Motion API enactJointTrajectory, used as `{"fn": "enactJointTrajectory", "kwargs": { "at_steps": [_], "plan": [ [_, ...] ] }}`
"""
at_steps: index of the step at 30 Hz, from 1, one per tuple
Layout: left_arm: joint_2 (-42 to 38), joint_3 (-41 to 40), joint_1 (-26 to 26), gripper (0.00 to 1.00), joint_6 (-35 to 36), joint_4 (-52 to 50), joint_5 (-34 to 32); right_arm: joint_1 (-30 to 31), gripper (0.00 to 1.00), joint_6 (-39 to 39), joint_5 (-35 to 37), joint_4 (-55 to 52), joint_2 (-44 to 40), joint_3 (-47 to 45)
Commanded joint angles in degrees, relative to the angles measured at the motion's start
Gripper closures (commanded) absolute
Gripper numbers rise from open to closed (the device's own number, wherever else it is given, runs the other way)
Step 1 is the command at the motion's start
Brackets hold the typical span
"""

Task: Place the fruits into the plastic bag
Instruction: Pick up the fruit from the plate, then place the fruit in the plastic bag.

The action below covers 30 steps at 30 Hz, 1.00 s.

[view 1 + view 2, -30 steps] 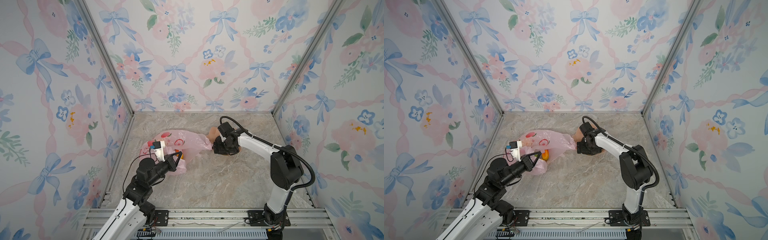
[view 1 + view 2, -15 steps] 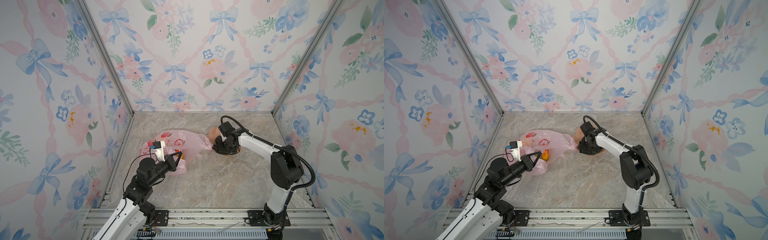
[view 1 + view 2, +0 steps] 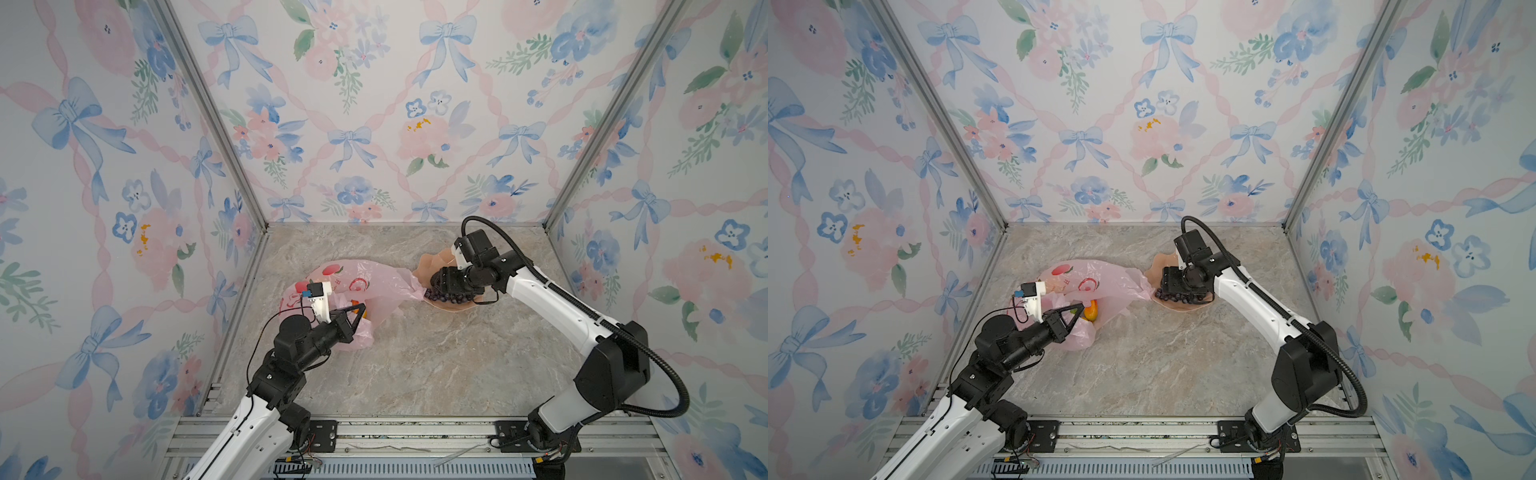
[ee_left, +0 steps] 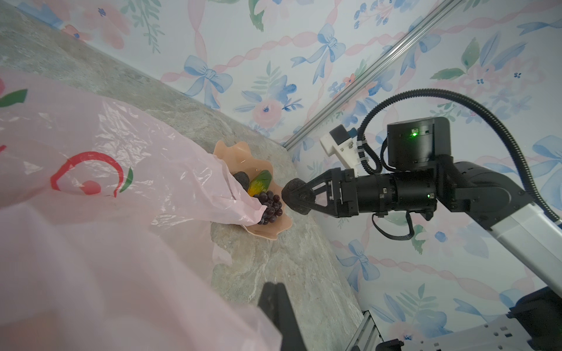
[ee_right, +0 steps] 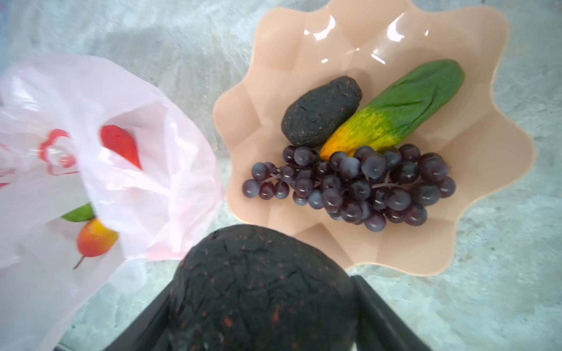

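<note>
Plastic bag (image 3: 386,286) — fruit prints (image 4: 91,185), red marks (image 3: 1065,285) illegible

1. Plastic bag (image 3: 1100,282): pink, crumpled on marble table (image 3: 1163,365), left of centre, red fruit prints facing up.
2. L gripper (image 3: 1077,309): tips closed together at bag's mouth, film looks pinched.
3. Orange-yellow fruit (image 3: 1091,310) shows inside mouth, just beside tips.
4. Peach dish (image 3: 1156,266) touches bag's right end; grapes (image 3: 1177,297) in it.
5. R gripper (image 3: 1168,286) points down over dish, above grapes; grip unclear.
</note>
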Motion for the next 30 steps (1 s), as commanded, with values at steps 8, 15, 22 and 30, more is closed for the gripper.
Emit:
{"fn": "enactJointTrajectory", "kwargs": {
  "at_steps": [8, 15, 22, 30],
  "plan": [
    [-1.4, 1.5, 0.5, 1.00, 0.6, 2.2, 2.1, 4.5, 0.29, 5.0, -19.3, 6.3, 4.3, 9.8],
    [-1.5, 1.7, 0.5, 1.00, 0.5, 2.5, 2.4, 7.6, 0.29, 9.6, -26.8, 12.5, 12.1, 13.3],
    [-1.0, 1.9, 0.5, 1.00, 0.5, 3.3, 2.8, 10.2, 0.29, 12.1, -29.6, 14.4, 17.8, 15.7],
    [-0.4, 1.7, 0.5, 1.00, 0.4, 4.4, 3.1, 13.9, 0.29, 13.2, -30.4, 16.1, 22.0, 15.8]
  ]
}}
